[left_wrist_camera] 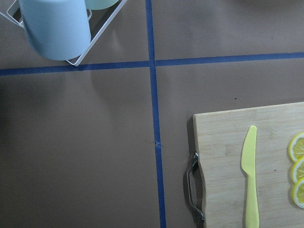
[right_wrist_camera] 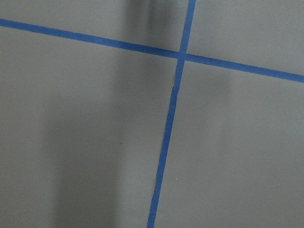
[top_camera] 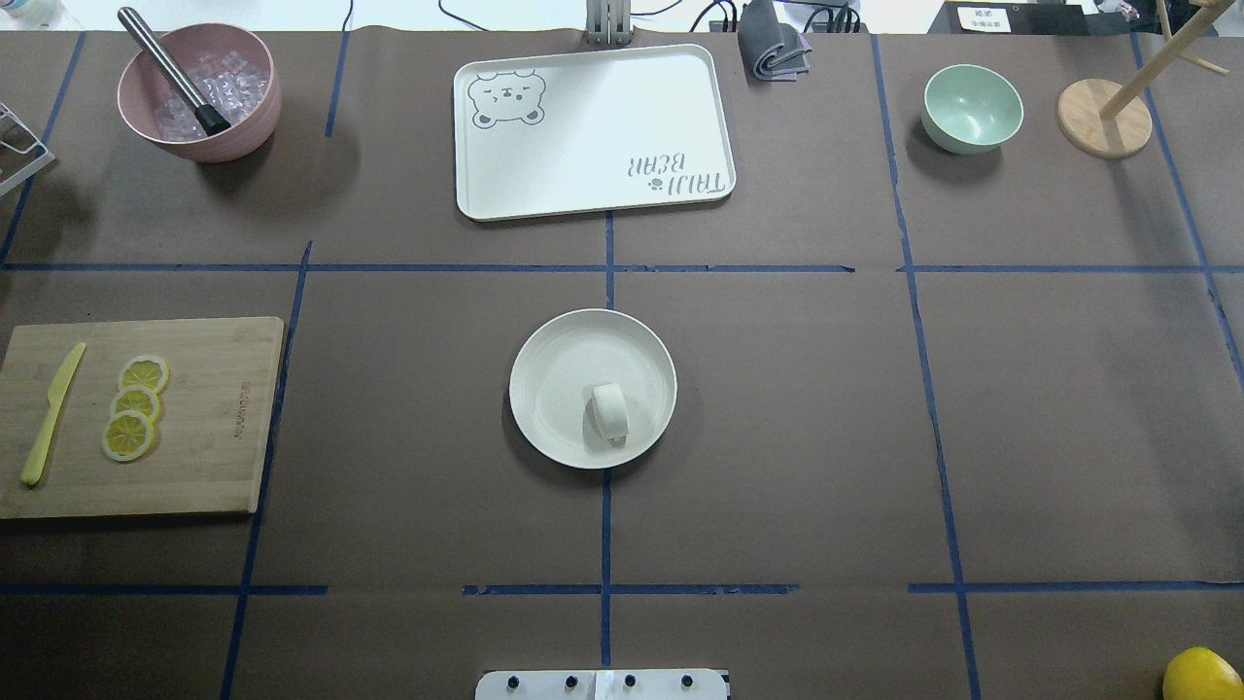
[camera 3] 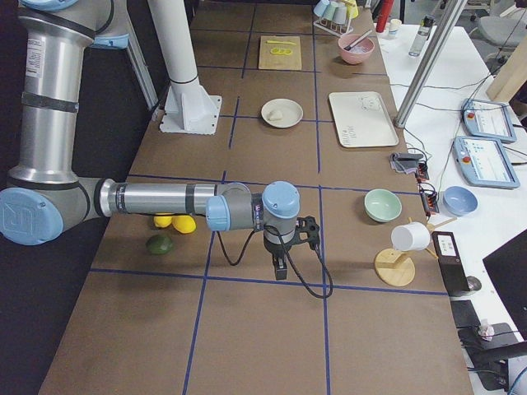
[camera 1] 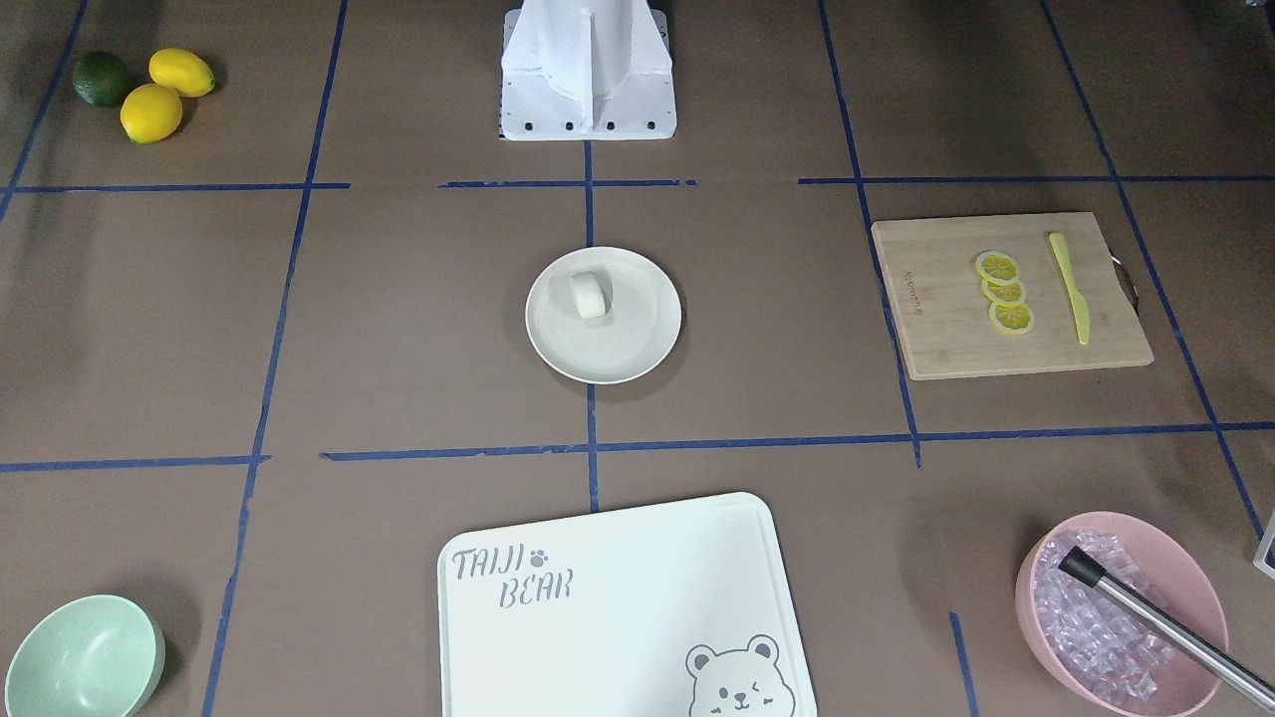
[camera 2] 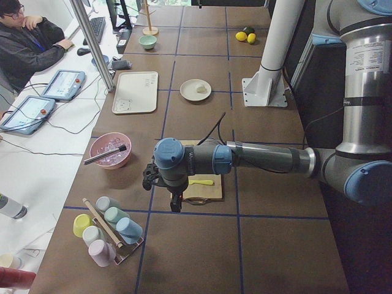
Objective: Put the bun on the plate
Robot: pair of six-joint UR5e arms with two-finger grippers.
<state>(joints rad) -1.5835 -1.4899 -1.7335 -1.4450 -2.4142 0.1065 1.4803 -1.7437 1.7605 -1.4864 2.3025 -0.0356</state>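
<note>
The small white bun (camera 1: 590,296) (top_camera: 610,410) lies on its side inside the round cream-white plate (camera 1: 637,354) (top_camera: 549,374) at the table's centre, toward the rim nearest the robot's base. Neither gripper is near it. My left gripper (camera 2: 176,206) hangs over the table's left end, close to the wooden cutting board. Over the table's right end, my right gripper (camera 3: 280,270) points down over bare brown paper. Both grippers appear only in the side views, so I cannot tell whether they are open or shut.
A wooden cutting board (top_camera: 209,428) holds lemon slices (top_camera: 136,403) and a yellow knife (top_camera: 51,413). The bear-printed board (top_camera: 593,131), pink ice bowl (top_camera: 199,92) and mint bowl (top_camera: 972,107) line the far side. Whole lemons (camera 1: 164,95) and a cup rack (camera 2: 107,229) sit at the ends.
</note>
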